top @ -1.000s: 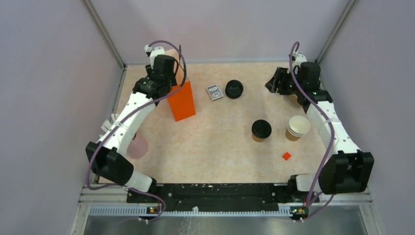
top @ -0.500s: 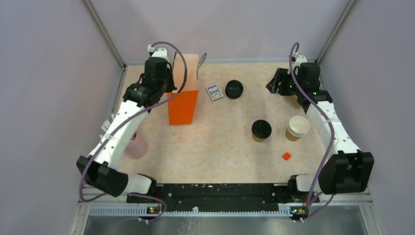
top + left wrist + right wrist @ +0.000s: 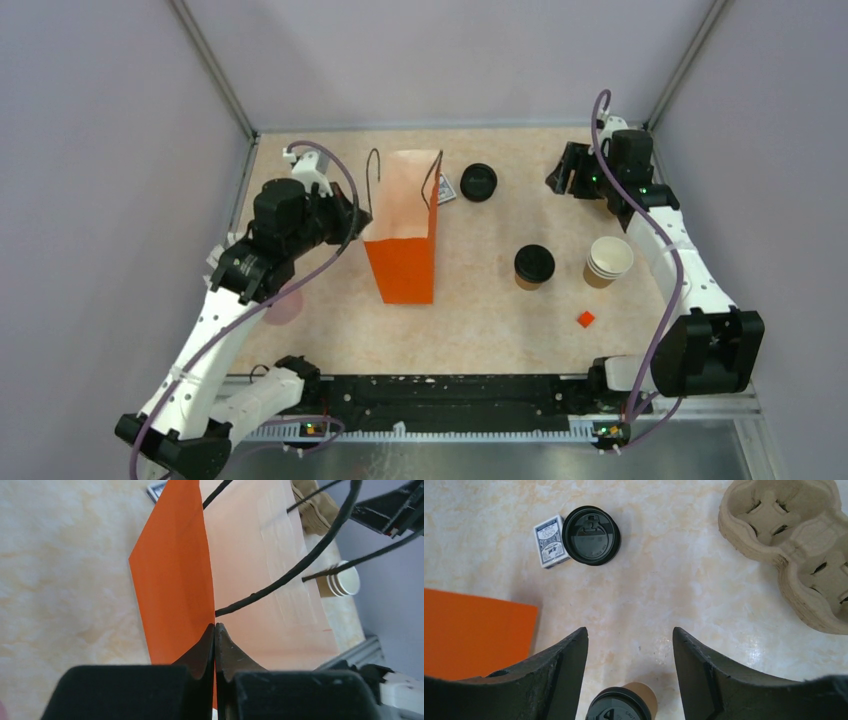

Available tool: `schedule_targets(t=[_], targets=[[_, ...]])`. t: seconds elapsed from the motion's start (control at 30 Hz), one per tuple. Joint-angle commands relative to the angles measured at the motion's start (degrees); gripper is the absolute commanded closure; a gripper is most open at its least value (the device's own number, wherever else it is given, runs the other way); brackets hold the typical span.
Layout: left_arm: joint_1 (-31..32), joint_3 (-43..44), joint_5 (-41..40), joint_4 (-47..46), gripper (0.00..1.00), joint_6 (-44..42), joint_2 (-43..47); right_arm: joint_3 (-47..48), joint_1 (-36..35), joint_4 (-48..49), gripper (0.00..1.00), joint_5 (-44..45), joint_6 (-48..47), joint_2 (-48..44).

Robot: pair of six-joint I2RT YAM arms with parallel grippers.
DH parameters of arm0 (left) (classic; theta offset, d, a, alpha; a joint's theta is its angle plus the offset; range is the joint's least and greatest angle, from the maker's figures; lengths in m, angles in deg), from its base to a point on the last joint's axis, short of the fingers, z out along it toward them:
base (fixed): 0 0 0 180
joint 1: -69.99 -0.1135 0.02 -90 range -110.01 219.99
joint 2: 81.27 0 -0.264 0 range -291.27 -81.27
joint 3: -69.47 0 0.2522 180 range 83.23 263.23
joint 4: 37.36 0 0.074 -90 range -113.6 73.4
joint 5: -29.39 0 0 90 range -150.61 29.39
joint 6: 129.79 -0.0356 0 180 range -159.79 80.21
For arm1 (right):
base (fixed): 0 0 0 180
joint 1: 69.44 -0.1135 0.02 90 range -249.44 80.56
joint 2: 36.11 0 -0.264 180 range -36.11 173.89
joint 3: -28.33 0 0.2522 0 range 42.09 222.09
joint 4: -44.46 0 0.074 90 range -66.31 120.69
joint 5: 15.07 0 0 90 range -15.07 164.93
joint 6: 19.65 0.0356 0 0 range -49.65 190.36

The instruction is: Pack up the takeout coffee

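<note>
Shifted toward table [image 3: 470, 320] centre, the tall orange paper bag [image 3: 402, 262] now stands upright, rim pinched by the left gripper [image 3: 214, 632], evidently to steady its mouth for loading. Right gripper [image 3: 630, 645] hovers spread, far right. Small black-lidded kraft-tan paper cup [image 3: 534, 266] stands right of bag, unpacked

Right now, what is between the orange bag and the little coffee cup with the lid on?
Nothing at all. In the top view, only bare table lies between the orange bag and the lidded coffee cup.
</note>
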Motion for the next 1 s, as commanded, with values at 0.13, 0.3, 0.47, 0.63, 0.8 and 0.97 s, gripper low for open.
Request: schedule_targets(t=[0.13, 0.3, 0.47, 0.63, 0.8, 0.97], targets=[[2.5, -10.9, 7.9, -12.3, 1.0, 13.8, 3.9, 1.0, -0.8, 0.8, 0.37, -0.1, 2.7, -3.1], [3.9, -14.6, 7.9, -17.1, 0.98, 18.6, 6.2, 3.7, -0.8, -2.0, 0.36, 7.5, 0.5, -0.6], [4.5, -16.6, 8.2, -19.9, 0.81, 20.8, 7.1, 8.7, -0.8, -3.7, 0.36, 15.4, -3.4, 5.5], [4.5, -16.3, 8.3, -18.0, 0.38, 18.5, 7.4, 15.7, -0.6, -7.0, 0.34, 24.1, -3.2, 13.8], [4.4, -13.5, 2.5, -13.6, 0.13, 10.5, 9.6, 19.3, 1.3, -8.0, 0.33, 27.7, 2.2, 19.5], [4.4, -8.9, 1.6, -9.0, 0.01, -2.6, 10.9, 22.8, 1.4, -8.1, 0.33, 23.1, -10.6, 25.1]])
